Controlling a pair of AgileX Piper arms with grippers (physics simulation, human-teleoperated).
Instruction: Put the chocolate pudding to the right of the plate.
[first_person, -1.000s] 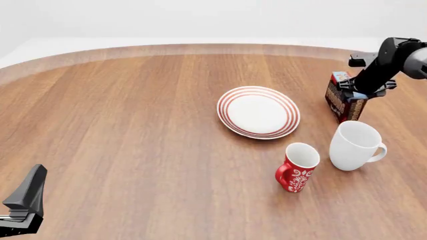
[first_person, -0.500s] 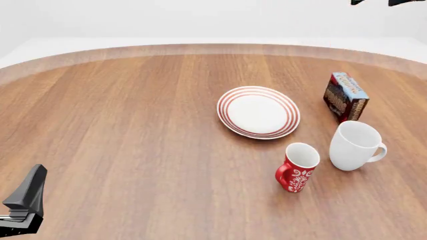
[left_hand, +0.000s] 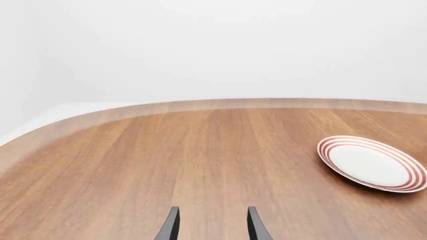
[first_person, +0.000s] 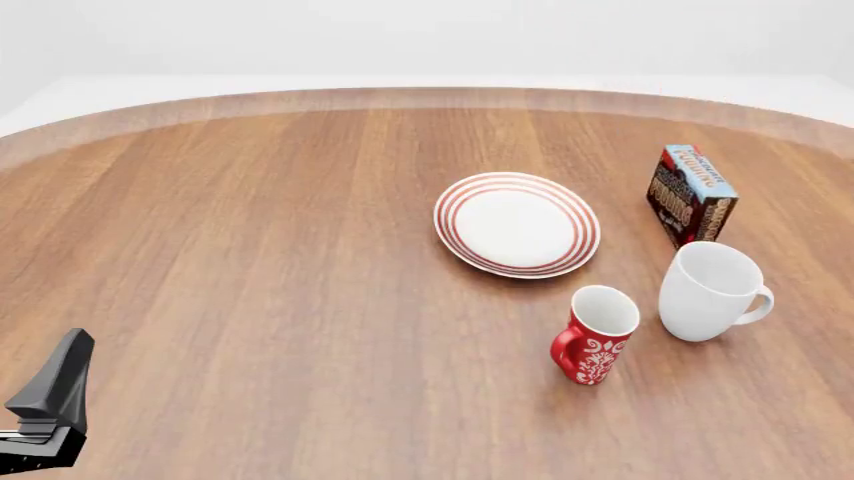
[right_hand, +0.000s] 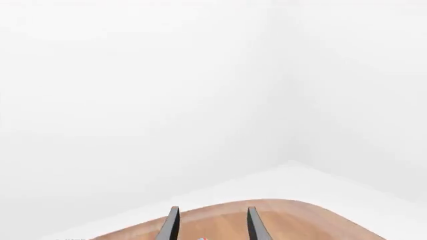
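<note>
The chocolate pudding (first_person: 691, 195), a small carton with a light-blue top and dark brown front, stands on the table to the right of the plate (first_person: 517, 223), apart from it. Nothing holds it. The plate is white with red rings and also shows in the left wrist view (left_hand: 371, 163). My left gripper (first_person: 51, 400) rests at the near left corner, far from both; its fingers (left_hand: 169, 227) stand apart and empty. My right gripper (right_hand: 210, 225) is out of the front view, raised high; its fingers (right_hand: 171, 225) stand apart and empty, facing the white wall.
A white mug (first_person: 710, 291) stands just in front of the pudding carton. A red patterned mug (first_person: 594, 335) stands to its left, in front of the plate. The table's curved far edge (first_person: 400, 97) runs across the back.
One second ago my right gripper was at the pudding carton. It has since let go and risen out of the front view. The carton stays standing where it was.
</note>
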